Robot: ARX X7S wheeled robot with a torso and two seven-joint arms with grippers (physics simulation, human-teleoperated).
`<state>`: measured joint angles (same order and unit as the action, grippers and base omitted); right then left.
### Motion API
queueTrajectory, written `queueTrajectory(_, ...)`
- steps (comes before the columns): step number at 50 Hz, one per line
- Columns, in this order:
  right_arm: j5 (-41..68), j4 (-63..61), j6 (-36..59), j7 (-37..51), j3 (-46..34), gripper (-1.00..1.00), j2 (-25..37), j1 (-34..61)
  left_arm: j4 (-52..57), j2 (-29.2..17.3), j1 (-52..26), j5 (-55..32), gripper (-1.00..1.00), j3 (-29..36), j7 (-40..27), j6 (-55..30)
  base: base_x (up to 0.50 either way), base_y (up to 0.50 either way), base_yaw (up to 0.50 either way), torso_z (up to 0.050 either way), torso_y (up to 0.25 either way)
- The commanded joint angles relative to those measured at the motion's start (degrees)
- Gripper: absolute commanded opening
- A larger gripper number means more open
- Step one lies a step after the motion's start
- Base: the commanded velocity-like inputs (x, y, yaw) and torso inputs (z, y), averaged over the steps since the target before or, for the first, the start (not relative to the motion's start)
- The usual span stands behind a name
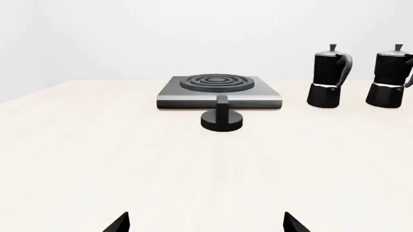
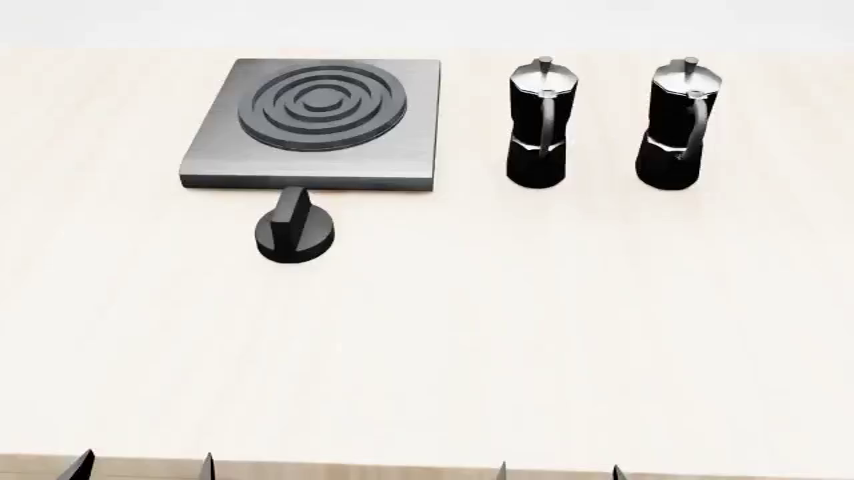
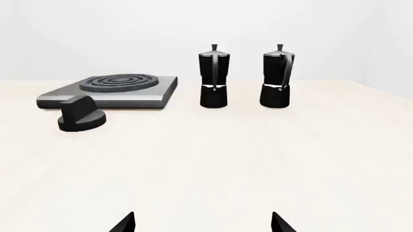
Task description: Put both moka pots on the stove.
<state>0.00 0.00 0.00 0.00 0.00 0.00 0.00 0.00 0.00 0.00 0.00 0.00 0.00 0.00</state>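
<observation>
On the far left of the pale wooden table (image 2: 534,330) sits the stove (image 2: 400,150), a flat grey metal square with its dark ring burner (image 2: 322,101) raised on top. Just in front of its near edge stands a squat black knob (image 2: 295,234), close to the slab; from the head view I cannot tell whether the two touch. To the right of the stove, apart from it, the first moka pot (image 2: 539,124) stands upright on the table, silver lid on, handle turned towards me. Further right, with a clear gap between them, the second moka pot (image 2: 682,124) also stands upright, its curved handle showing on its right side. Both pots are level with the stove along the far part of the table, and neither is on the burner.

Down at the near edge of the table, only dark fingertips poke into view. The left gripper (image 2: 140,466) shows two tips set well apart with nothing between them; its own wrist camera confirms the wide gap (image 1: 205,223). The right gripper (image 2: 558,470) likewise has its tips spread wide and holds nothing, as its wrist camera shows (image 3: 202,223). Both grippers are well apart from the pots and the stove.
</observation>
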Motion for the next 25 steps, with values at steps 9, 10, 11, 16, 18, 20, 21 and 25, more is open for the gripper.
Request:
queueTrajectory(9, 2.0, -2.0, 1.0, 2.6, -3.1, 1.00, 2.4, -0.5, 0.6, -2.2, 0.1, -1.8, 1.00, 2.9, -2.8, -0.4, 0.00, 0.00, 0.00, 0.000, 0.000)
queueTrajectory(10, 2.1, -2.1, 1.1, 2.8, -3.2, 1.00, 2.5, -0.5, 0.7, -2.3, 0.1, -1.9, 1.00, 3.0, -3.0, -0.4, 0.00, 0.00, 0.00, 0.000, 0.000)
queueTrajectory(11, 2.2, -2.2, 1.1, 3.0, -3.3, 1.00, 2.6, -0.5, 0.7, -2.4, 0.1, -2.0, 1.00, 3.2, -3.3, -0.3, 0.00, 0.00, 0.00, 0.000, 0.000)
queueTrajectory(16, 3.1, -5.5, 2.4, 3.6, -3.7, 1.00, 3.3, -1.2, 2.9, -3.0, 0.6, -2.3, 1.00, 4.0, -4.1, -1.2, 0.00, 0.00, 0.00, 0.000, 0.000)
queueTrajectory(18, 3.3, -8.2, 3.5, 3.9, -3.8, 1.00, 3.7, -1.8, 4.8, -3.3, 1.0, -2.4, 1.00, 4.2, -4.4, -2.0, 0.00, 0.00, 0.00, 0.000, 0.000)
queueTrajectory(20, 3.5, -10.6, 4.3, 4.1, -4.0, 1.00, 4.0, -2.2, 7.0, -3.7, 1.5, -2.4, 1.00, 4.5, -4.7, -3.0, 0.00, 0.00, 0.00, 0.000, 0.000)
queueTrajectory(21, 3.5, -11.5, 4.8, 4.3, -4.1, 1.00, 4.1, -2.4, 7.6, -3.8, 1.6, -2.2, 1.00, 4.8, -4.8, -3.3, 0.00, 0.00, 0.00, 0.000, 0.000)
queueTrajectory(25, 3.8, -17.5, 7.0, 4.6, -4.5, 1.00, 4.9, -3.6, 12.7, -4.4, 2.6, -2.3, 1.00, 5.3, -5.3, -5.3, 0.00, 0.00, 0.00, 0.000, 0.000)
